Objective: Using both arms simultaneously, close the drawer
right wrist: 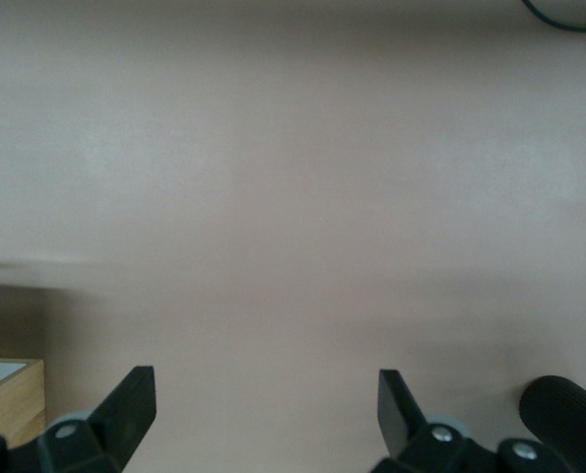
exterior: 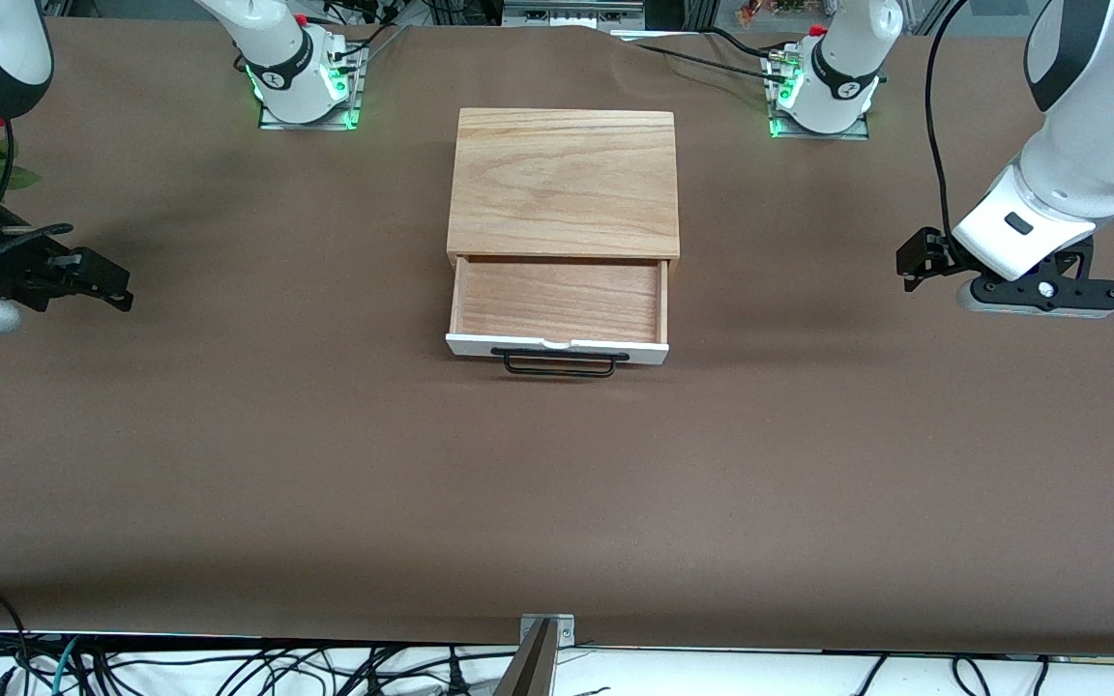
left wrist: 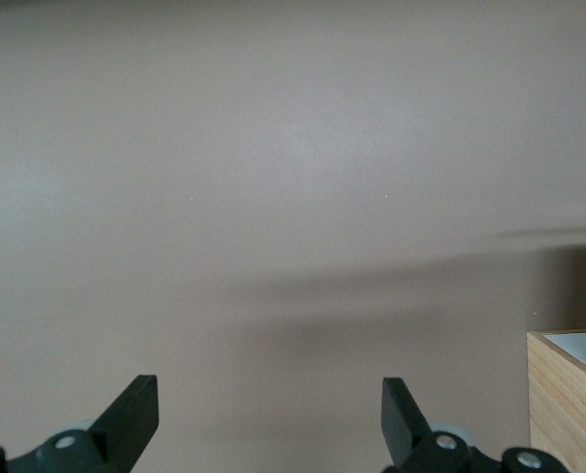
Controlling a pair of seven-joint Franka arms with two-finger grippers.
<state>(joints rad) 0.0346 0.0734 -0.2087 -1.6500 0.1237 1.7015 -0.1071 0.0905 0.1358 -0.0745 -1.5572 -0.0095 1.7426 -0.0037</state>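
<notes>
At table (exterior: 228, 464) centre: oak box (exterior: 564, 184), drawer (exterior: 558, 309) pulled open toward six o'clock.
Bare cloth surrounds it; left gripper (left wrist: 270, 419) at three o'clock, right gripper (right wrist: 267, 414) at nine o'clock, both spread, well apart.

1 drawer (exterior: 557, 302), 1 oak casing (exterior: 563, 181), 2 arms, 2 hands.

Even, bright overhead light casts soft shadows on the brown table (exterior: 228, 464); wrist views look hazier.
</notes>
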